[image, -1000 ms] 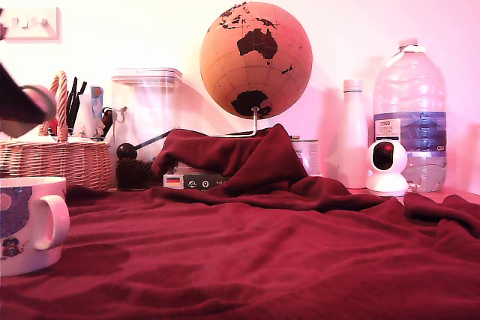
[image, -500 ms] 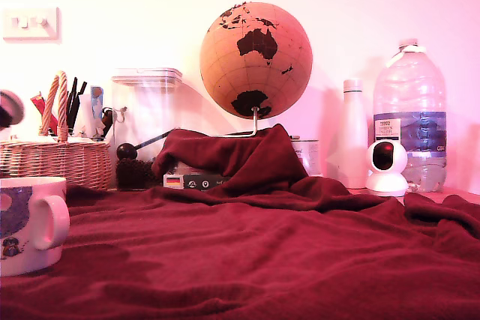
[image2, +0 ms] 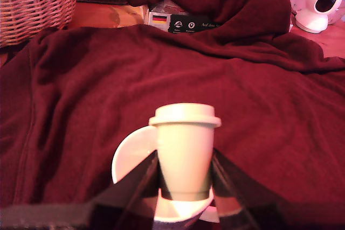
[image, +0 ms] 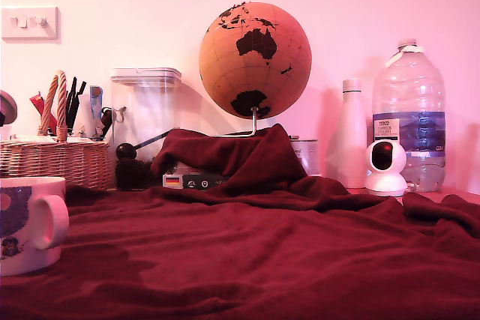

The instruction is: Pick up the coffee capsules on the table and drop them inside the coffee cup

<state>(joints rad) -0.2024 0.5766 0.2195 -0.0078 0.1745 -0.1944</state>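
Wrist view: the gripper [image2: 184,187] pinches a cream capsule [image2: 185,152] between its two dark fingers [image2: 141,179], rim end away from the camera. The capsule hangs directly over the white cup [image2: 132,157]. The cup [image: 28,222] stands on the red cloth [image: 285,252], in front of the basket [image: 52,161].

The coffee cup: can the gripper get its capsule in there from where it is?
Probably yes. The gripper holds a coffee capsule directly above the coffee cup, whose open rim shows behind and beneath it, with nothing between them.
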